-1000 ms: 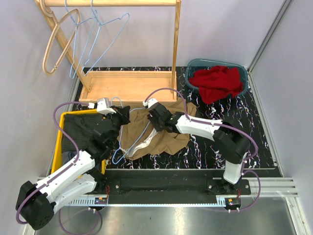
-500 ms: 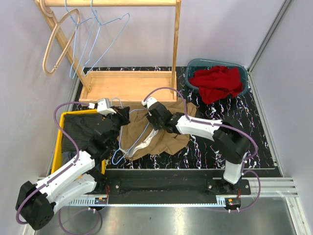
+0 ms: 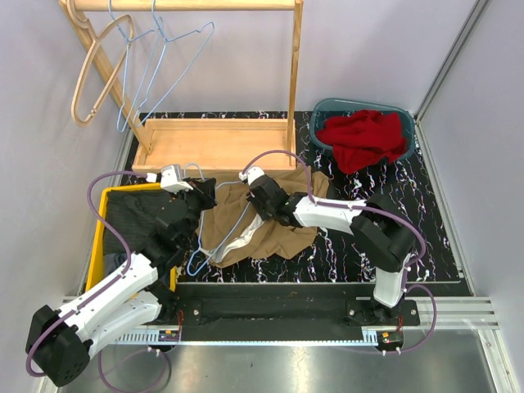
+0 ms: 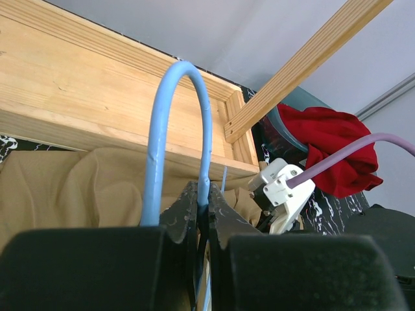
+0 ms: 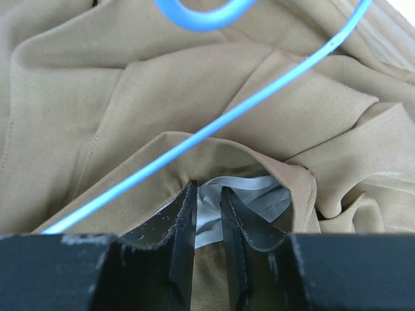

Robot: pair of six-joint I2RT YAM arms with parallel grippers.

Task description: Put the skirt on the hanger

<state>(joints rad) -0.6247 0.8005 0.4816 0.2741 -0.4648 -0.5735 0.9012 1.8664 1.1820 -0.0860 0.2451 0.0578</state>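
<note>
Worktop [image 3: 442, 237] was black marble-look, walls [image 3: 393, 49] pale. The left pincer [image 4: 202, 191] was clamped on the blue hanger [image 4: 154, 129]; the right pincer [image 5: 207, 191] sat on the tan skirt [image 5: 97, 97], couldn't tell if gripping.

Hanger [image 5: 214, 126] on skirt [image 3: 278, 233], rack [image 3: 213, 143] behind them, bin [image 3: 360, 103] back right, tray [image 3: 99, 237] at left

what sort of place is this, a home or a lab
Probably a lab test cell staged as a laundry corner: two robot arms bolted to a metal rail, a wooden clothes rack with hangers, and a bin of red cloth.
</note>
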